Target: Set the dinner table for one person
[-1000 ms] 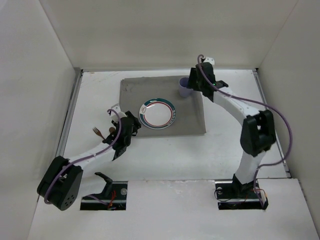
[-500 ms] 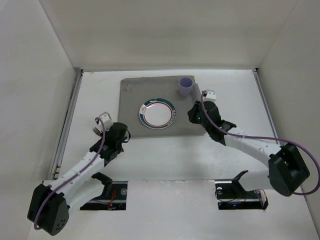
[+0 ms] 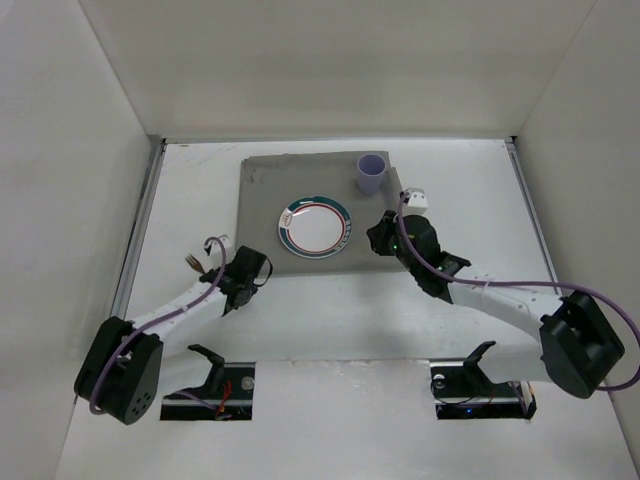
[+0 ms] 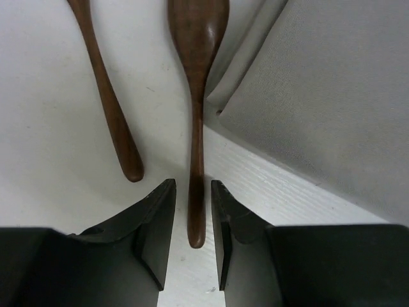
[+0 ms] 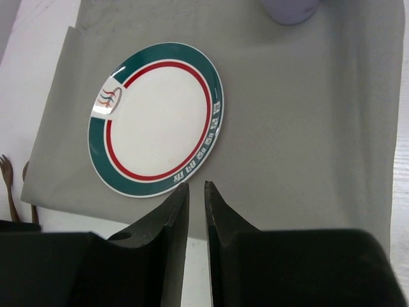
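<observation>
Left gripper (image 4: 193, 192) is straddling the spoon (image 4: 195, 96) handle, jaws partly open, beside the fork (image 4: 107, 96) on the dinner table (image 3: 470, 190); it should be closing squarely, lifting flat. Right gripper (image 5: 197, 192) is hovering nearly closed, empty, over the mat (image 5: 307, 128). Cup (image 5: 291, 9) is getting cropped; fork tines too

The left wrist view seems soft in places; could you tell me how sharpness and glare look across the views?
Left wrist view: the spoon and the grain of the dinner table are crisp, the dark bottom edge softer. Right wrist view: the plate is sharp, with a white glare patch on its left rim. Top external view: even, diffuse light, only faint shadows.
</observation>
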Available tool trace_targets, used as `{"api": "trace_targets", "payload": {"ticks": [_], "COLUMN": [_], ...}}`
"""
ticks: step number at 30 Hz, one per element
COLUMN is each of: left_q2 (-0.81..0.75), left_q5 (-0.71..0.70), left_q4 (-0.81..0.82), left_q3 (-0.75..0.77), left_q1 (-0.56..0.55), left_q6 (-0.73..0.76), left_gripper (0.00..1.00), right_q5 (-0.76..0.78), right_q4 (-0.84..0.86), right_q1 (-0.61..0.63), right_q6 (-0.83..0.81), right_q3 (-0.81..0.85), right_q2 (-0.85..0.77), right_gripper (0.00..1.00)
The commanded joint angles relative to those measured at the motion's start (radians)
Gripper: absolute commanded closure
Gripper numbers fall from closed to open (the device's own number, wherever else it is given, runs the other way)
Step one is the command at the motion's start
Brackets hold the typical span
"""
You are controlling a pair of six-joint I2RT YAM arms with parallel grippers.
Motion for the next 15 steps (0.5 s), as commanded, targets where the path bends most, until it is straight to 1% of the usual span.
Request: {"api": "trace_targets", "payload": {"ticks": [1, 3, 8, 10, 14, 15], "left_q2": [0.024, 0.022, 0.047, 0.054, 0.084, 0.081], "left_q5": [0.02, 0.02, 0.017, 0.029, 0.047, 0.04], "left_q4": [0.037, 0.054, 0.023, 0.02, -0.041, -0.049], "left_q3": [0.017, 0.009, 0.007, 0.0, 0.033, 0.036], "left_q1": [-0.007, -0.007, 0.019, 0.036, 0.043, 0.04], "left_q6": [0.015, 0.012, 0.012, 0.002, 0.01, 0.01], "left_gripper": [0.73, 0.73, 0.74, 0.78, 0.93, 0.94], "right_q5": [-0.01, -0.011, -0.011, -0.007, -0.011, -0.011], "right_q4": [0.083, 0.083, 0.084, 0.09, 0.086, 0.084], "right_q1": [0.012, 0.015, 0.023, 0.023, 0.006, 0.004], "right_q6": [-0.003, -0.005, -0.005, -0.003, 0.002, 0.002], "right_q3": [0.0, 0.006, 0.007, -0.002, -0.011, -0.011], "right_q2": [0.01, 0.014, 0.03, 0.011, 0.0, -0.003], "right_gripper": [0.79, 0.78, 0.78, 0.77, 0.77, 0.77]}}
